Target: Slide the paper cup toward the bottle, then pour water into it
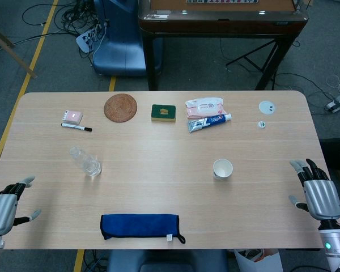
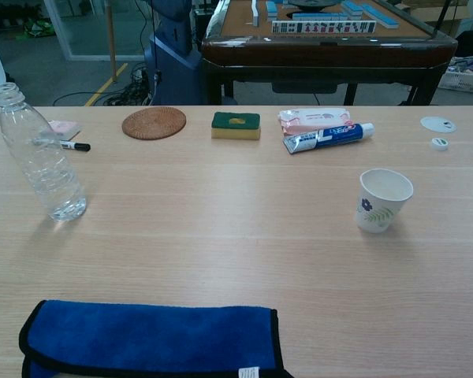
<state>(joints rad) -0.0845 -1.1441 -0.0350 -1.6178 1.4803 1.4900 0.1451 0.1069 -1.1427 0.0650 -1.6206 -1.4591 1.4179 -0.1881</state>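
Cup first: paper cup (image 1: 222, 169) stands upright right of worktop (image 1: 158, 192) centre, nearer right robot hand (image 1: 316, 190), which sits fingers spread, holding nothing. Bottle (image 1: 85, 161) is well apart to cup's left, nearer left robot hand (image 1: 8, 205), also empty, fingers apart.

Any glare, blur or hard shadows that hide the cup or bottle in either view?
Head view: even light, cup and bottle sharp, shadows faint. Chest view: slightly soft with a cool cast; the clear bottle shows small highlights, and the cup casts a weak shadow. Nothing hidden.
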